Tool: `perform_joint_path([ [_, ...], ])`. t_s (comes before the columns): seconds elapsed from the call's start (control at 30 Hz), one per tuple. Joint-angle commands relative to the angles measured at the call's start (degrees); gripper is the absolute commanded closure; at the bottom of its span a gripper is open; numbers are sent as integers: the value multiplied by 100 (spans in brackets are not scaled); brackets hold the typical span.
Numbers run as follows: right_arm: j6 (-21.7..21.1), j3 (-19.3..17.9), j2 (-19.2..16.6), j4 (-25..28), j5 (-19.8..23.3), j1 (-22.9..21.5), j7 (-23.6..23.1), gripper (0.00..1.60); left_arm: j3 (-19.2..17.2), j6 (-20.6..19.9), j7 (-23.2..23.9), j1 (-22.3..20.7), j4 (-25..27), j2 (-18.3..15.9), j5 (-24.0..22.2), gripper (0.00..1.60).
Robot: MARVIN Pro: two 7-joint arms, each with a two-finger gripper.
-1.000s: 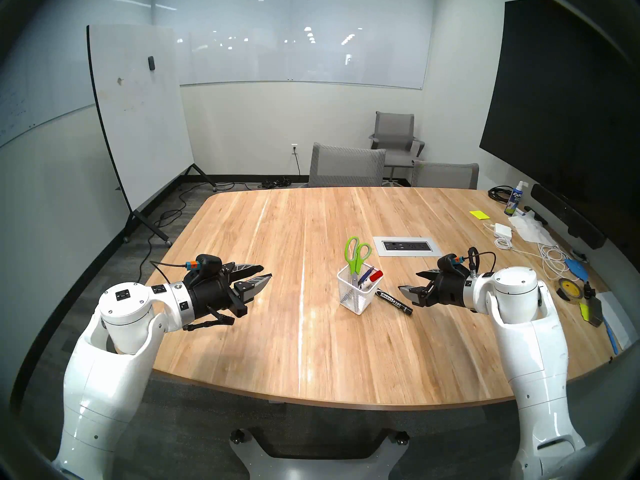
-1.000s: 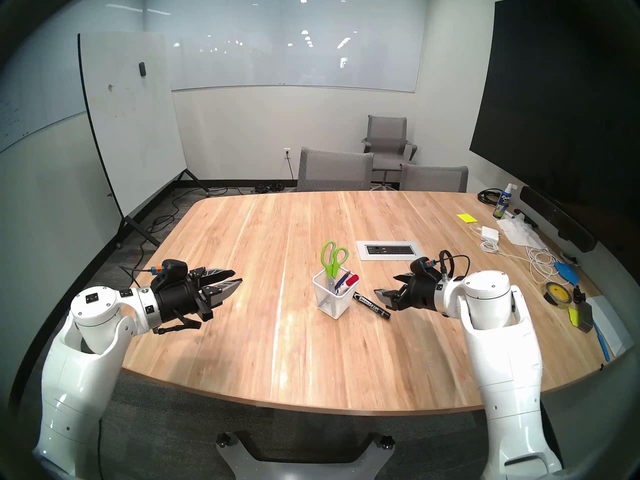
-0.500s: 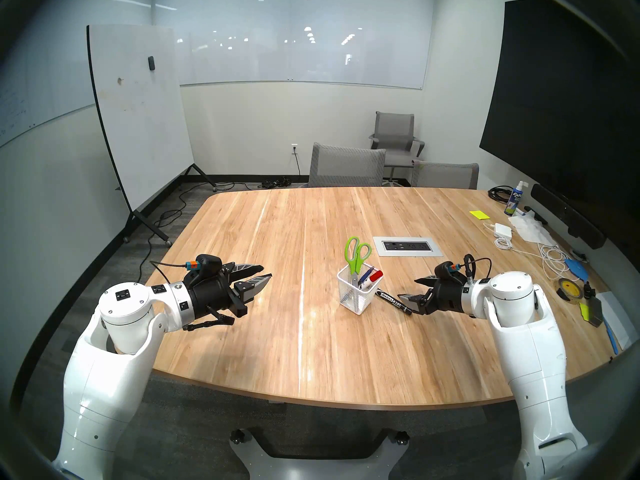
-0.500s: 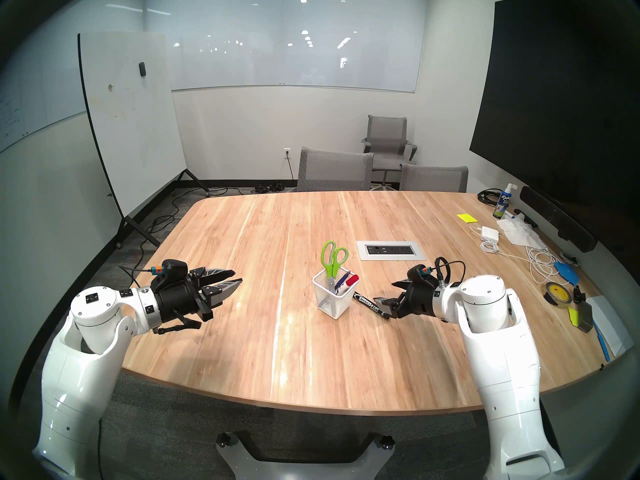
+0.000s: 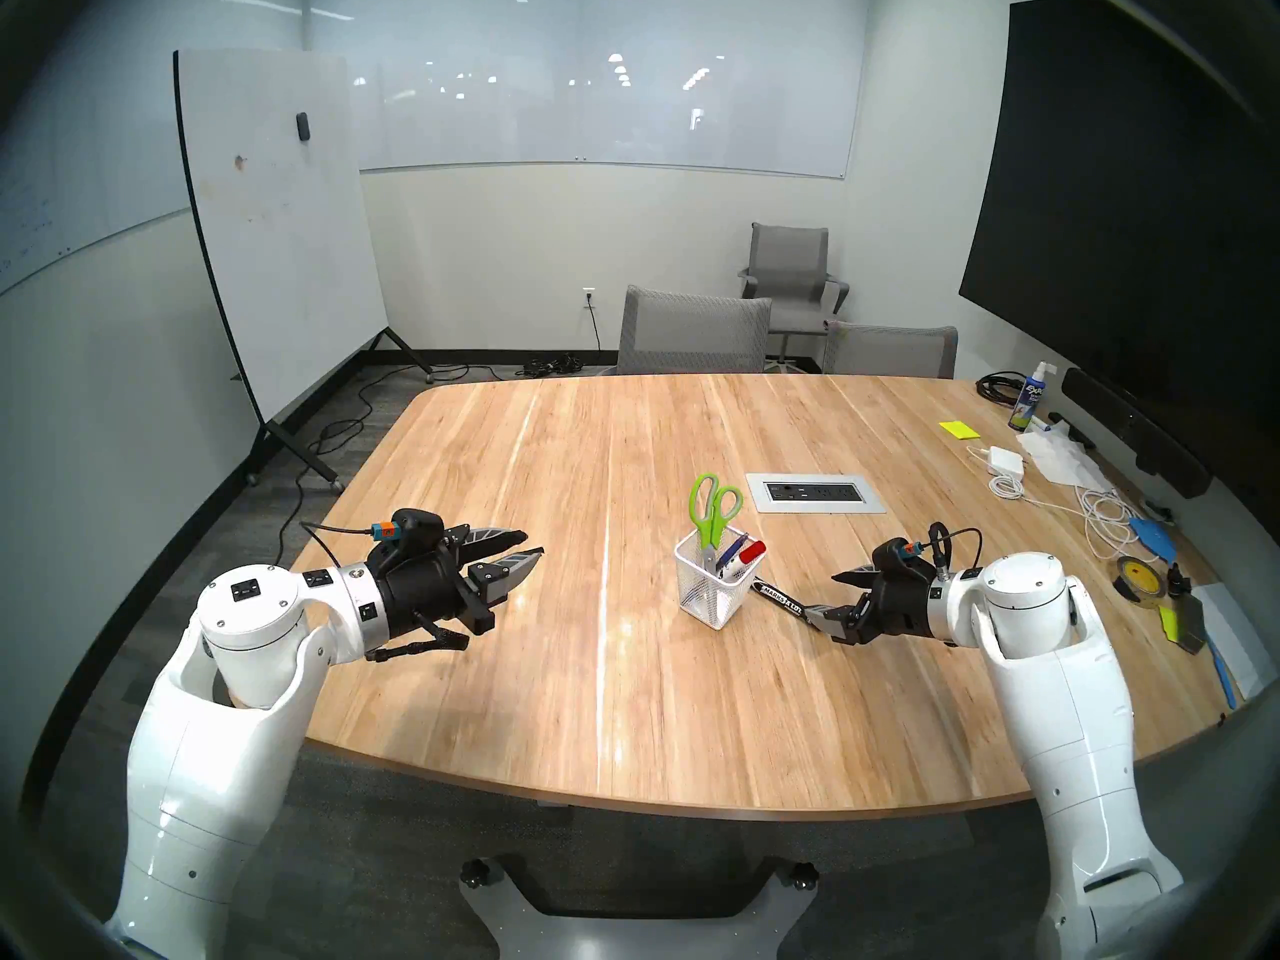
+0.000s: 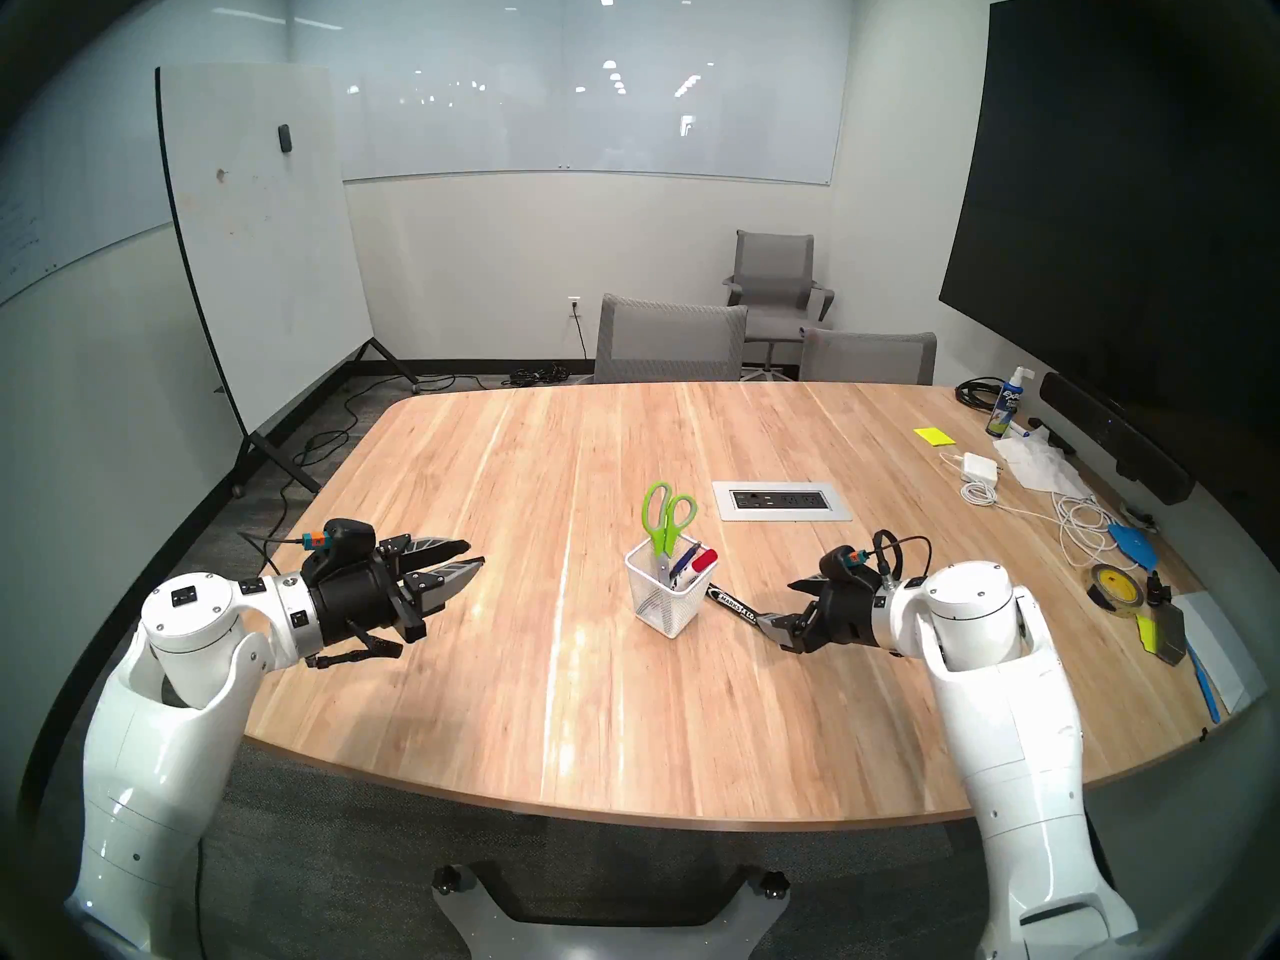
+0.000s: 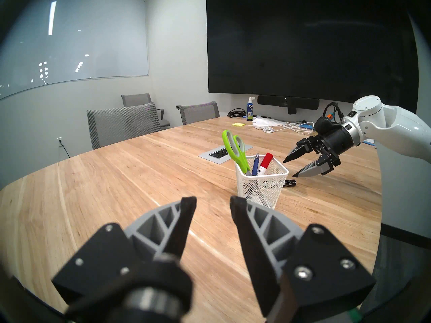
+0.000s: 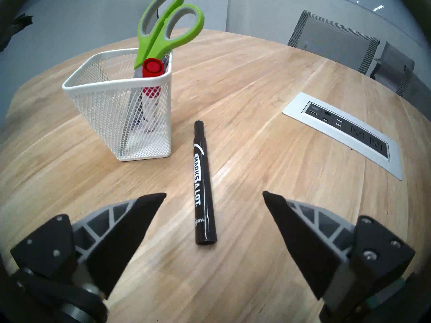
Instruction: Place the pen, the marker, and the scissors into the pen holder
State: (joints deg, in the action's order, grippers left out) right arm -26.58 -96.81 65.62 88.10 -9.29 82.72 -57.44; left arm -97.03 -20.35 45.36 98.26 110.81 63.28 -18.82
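The white mesh pen holder (image 5: 717, 591) stands upright mid-table. In it are the green-handled scissors (image 5: 713, 515), blades down, the blue-capped pen (image 5: 733, 551) and a red-capped white marker (image 5: 751, 553). A black marker (image 8: 203, 187) lies flat on the table just right of the holder. My right gripper (image 8: 214, 194) is open and low over the table, one finger on each side of the black marker's near end, not touching it. My left gripper (image 5: 533, 544) hovers far to the holder's left, fingers apart and empty.
A grey power-outlet panel (image 5: 815, 492) is set into the table behind the black marker. Cables, a charger, a tape roll (image 5: 1136, 574) and a spray bottle crowd the table's right edge. Grey chairs stand at the far side.
My right gripper has dropped lower and come over the black marker's near end, still open. The left arm and everything in the holder have not moved.
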Motion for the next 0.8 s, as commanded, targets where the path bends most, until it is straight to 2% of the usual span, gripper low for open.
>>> perform_joint_path([
  [0.0, 109, 19, -69, 64, 6, -135, -70, 0, -18, 3, 5, -15, 104, -13, -2, 67],
  [0.37, 190, 148, 17, 20, -49, -221, -70, 0, -19, 3, 6, -15, 104, -12, -1, 67],
  [0.77, 289, 447, 196, -357, -183, -542, 124, 0, -19, 4, 7, -17, 102, -11, -1, 67],
])
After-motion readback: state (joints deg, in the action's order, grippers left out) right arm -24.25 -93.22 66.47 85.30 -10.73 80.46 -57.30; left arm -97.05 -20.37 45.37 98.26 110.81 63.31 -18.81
